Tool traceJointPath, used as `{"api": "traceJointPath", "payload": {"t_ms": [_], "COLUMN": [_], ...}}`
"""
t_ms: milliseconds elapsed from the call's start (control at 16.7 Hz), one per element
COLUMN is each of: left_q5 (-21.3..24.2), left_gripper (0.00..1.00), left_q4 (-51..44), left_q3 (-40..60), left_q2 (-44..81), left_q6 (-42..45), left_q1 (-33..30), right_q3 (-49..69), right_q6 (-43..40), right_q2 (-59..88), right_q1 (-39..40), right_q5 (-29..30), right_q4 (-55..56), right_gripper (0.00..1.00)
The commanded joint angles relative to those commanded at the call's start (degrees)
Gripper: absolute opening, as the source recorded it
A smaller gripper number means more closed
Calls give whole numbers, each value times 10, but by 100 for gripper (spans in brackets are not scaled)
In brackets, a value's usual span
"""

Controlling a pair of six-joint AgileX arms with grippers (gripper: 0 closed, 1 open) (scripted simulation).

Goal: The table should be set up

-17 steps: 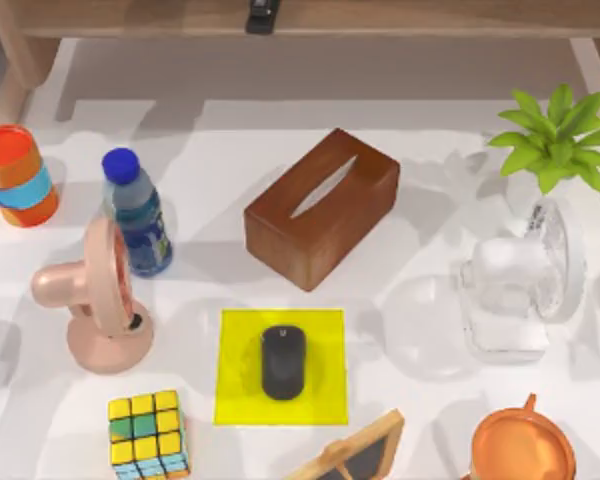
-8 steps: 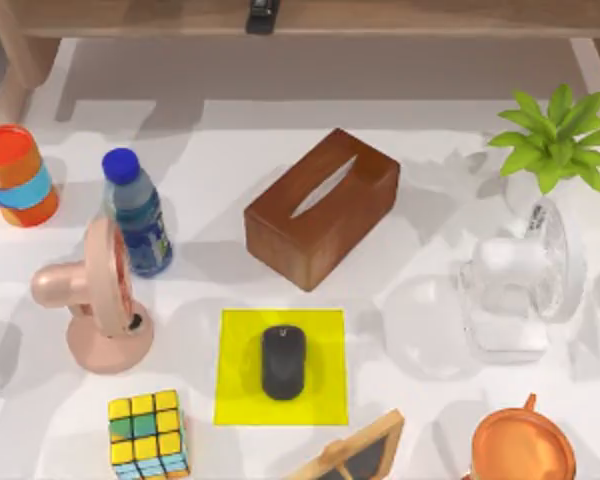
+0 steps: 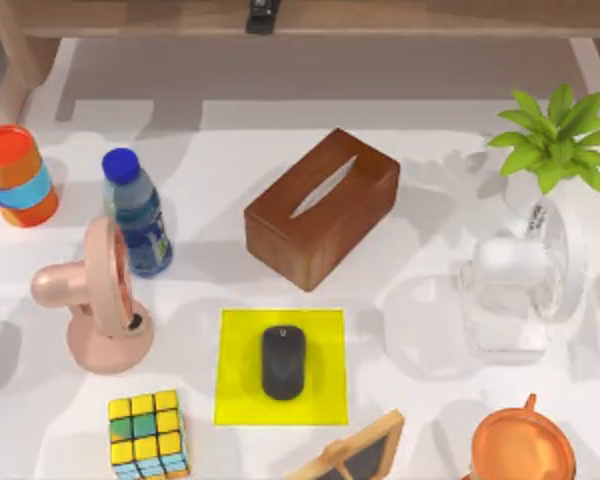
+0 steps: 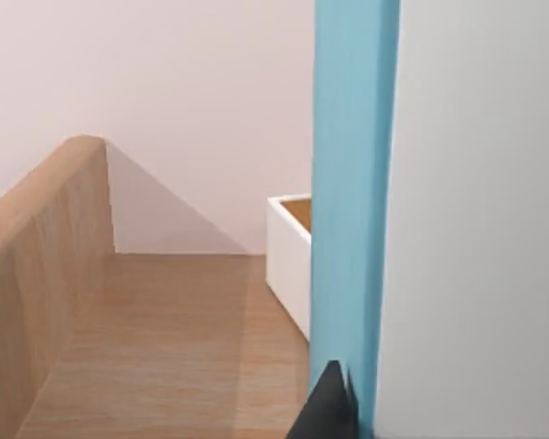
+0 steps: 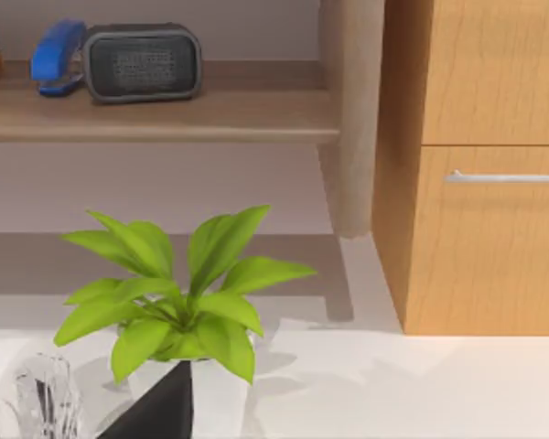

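The white table (image 3: 430, 190) carries a black mouse (image 3: 283, 361) on a yellow mat (image 3: 235, 390) at front centre. Behind it lies a brown tissue box (image 3: 322, 207). To the left stand a blue bottle (image 3: 136, 212), a pink fan (image 3: 98, 300) and a colour cube (image 3: 148, 433). A clear fan (image 3: 520, 290) and a green plant (image 3: 555, 140) stand at the right. A dark tip of my left gripper (image 4: 328, 410) shows beside a blue panel edge (image 4: 352, 183). My right gripper (image 5: 160, 412) shows as a dark tip just before the plant (image 5: 178, 293).
Stacked orange and blue cups (image 3: 18, 175) stand at far left. An orange pot (image 3: 522, 447) and a wood-framed board (image 3: 355, 455) sit at the front edge. A wooden ledge (image 3: 310, 18) runs along the back. A cabinet (image 5: 485, 165) stands beyond the plant, next to a shelf holding a grey box (image 5: 142, 62).
No object on the table has moved. Only the faint shadows around the clear fan and at the left edge have shifted slightly.
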Motion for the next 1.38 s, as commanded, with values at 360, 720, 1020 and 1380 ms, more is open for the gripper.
{"api": "traceJointPath", "payload": {"t_ms": [360, 720, 1020, 1380], "left_q5": [25, 88, 175, 322], "left_gripper": [0, 0, 0, 0], "left_q4": [72, 167, 241, 338], "left_q3": [-16, -157, -333, -495], "left_q2": [-52, -54, -5, 51], "left_q6": [100, 333, 568, 826], "left_q1": [109, 336, 511, 581], "right_q3": [0, 0, 0, 0], "right_q6": [0, 0, 0, 0], "right_q2": [0, 0, 0, 0], "right_q1": [0, 0, 0, 0], "right_q5": [0, 0, 0, 0], "right_q4": [0, 0, 0, 0], "right_gripper": [100, 100, 100, 100]}}
